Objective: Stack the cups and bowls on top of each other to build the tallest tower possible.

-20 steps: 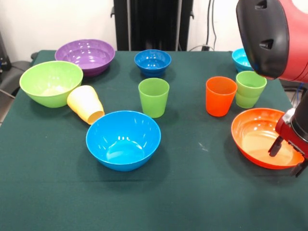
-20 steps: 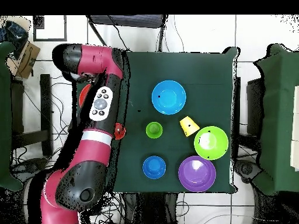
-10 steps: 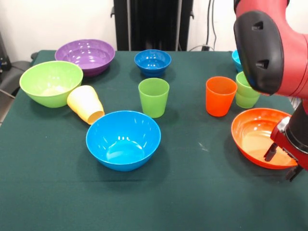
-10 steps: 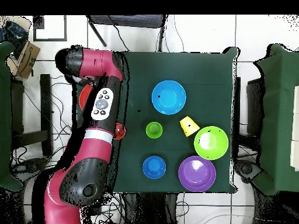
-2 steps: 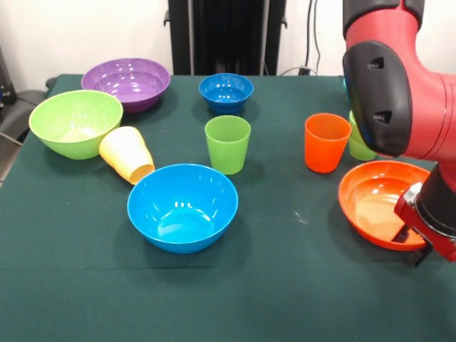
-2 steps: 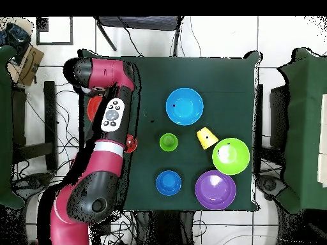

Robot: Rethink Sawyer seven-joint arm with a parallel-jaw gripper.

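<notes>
Gripper (image 5: 415, 241) low at near rim of orange bowl (image 5: 370, 206), at table's right edge in front view – fingers astride the rim, one inside and one outside, closing on it. Orange cup (image 5: 326, 142) just behind bowl; light green cup (image 5: 358, 144) beside it, half hidden by arm (image 5: 388, 78). Well left of gripper: blue bowl (image 5: 182, 206), green cup (image 5: 228, 144), tipped yellow cup (image 5: 128, 154), lime bowl (image 5: 75, 122), purple bowl (image 5: 127, 83), small dark blue bowl (image 5: 226, 92) – all separate, nothing stacked.
</notes>
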